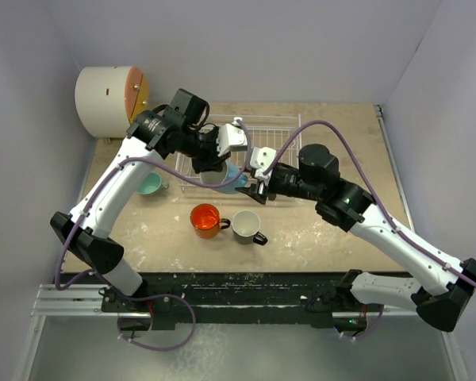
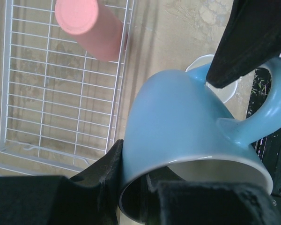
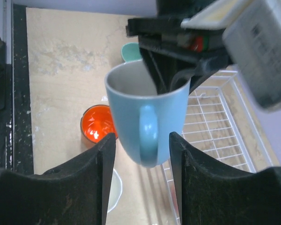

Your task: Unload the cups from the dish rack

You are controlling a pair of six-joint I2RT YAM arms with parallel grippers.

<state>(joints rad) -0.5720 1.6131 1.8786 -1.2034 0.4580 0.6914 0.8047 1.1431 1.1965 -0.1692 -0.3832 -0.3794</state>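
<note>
The light blue mug hangs over the table just in front of the dish rack. My left gripper is shut on its rim, one finger inside and one outside. My right gripper is open, its fingers standing either side of the mug's handle near the base; I cannot tell whether they touch it. A pink tumbler stands upside down in the rack.
On the table stand an orange mug, a white mug with a black handle and a teal-green mug. A white drum with an orange-yellow face sits at the back left.
</note>
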